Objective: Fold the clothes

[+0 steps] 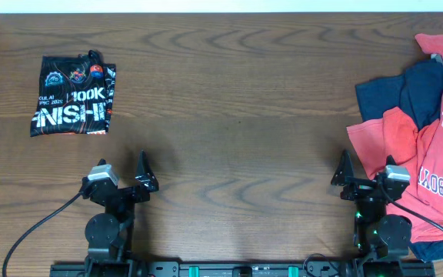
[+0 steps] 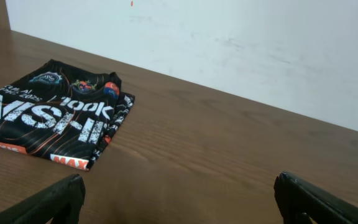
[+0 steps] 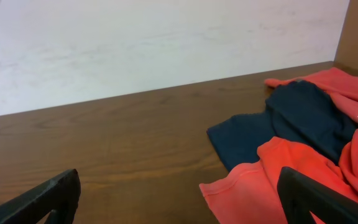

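The black jersey with orange lines and white "100K FINISHER" lettering lies folded in a flat rectangle at the far left of the table; it also shows in the left wrist view. A heap of red T-shirts and a navy T-shirt lies crumpled at the right edge; the right wrist view shows the red cloth and the navy one. My left gripper is open and empty near the front edge. My right gripper is open and empty, beside the red cloth's edge.
The brown wooden table runs between the folded jersey and the heap. A white wall stands behind the table's far edge. Black cables trail from both gripper cameras at the front.
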`<act>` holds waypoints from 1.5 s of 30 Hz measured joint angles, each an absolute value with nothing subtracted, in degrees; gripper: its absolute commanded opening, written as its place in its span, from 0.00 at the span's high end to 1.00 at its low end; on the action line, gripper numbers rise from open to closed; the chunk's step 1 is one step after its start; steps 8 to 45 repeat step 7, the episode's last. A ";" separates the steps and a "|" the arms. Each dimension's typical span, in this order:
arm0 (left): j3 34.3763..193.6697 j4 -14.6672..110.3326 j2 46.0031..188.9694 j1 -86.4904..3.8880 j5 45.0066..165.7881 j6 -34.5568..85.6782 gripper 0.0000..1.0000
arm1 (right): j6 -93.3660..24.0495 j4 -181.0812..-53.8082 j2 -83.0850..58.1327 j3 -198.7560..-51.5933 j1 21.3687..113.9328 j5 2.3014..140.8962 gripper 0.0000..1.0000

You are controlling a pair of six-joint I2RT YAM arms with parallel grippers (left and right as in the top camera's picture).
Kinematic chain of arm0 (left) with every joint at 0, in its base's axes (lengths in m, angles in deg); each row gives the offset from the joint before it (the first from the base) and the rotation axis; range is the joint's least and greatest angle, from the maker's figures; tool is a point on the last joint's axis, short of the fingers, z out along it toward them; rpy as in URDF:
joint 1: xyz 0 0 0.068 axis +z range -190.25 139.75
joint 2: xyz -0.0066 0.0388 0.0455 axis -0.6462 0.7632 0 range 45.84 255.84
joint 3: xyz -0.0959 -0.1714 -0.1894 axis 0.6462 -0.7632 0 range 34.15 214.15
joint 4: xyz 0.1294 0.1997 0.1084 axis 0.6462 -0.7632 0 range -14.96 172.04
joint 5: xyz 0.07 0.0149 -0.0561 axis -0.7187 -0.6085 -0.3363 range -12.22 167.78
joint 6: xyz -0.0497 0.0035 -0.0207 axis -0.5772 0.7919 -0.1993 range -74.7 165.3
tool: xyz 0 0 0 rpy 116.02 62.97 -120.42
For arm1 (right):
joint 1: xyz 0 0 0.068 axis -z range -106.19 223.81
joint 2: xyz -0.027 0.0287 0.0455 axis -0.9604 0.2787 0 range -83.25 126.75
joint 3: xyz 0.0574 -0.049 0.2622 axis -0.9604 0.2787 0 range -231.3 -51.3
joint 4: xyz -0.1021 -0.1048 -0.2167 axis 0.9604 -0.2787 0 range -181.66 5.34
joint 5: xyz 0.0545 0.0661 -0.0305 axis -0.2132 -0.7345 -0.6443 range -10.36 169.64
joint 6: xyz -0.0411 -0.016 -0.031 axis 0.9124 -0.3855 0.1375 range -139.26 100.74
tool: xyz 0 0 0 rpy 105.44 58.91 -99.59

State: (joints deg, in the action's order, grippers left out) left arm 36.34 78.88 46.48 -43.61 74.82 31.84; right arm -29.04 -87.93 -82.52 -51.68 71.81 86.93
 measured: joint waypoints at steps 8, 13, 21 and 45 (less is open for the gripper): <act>36.34 78.88 46.48 -43.61 74.82 31.84 0.02 | -29.04 -87.93 -82.52 -51.68 71.81 86.93 0.01; 36.34 78.88 46.48 -43.61 74.82 31.84 0.02 | -29.04 -87.93 -82.52 -51.68 71.81 86.93 0.01; 36.34 78.88 46.48 -43.61 74.82 31.84 0.02 | -29.04 -87.93 -82.52 -51.68 71.81 86.93 0.01; 36.34 78.88 46.48 -43.61 74.82 31.84 0.02 | -29.04 -87.93 -82.52 -51.68 71.81 86.93 0.01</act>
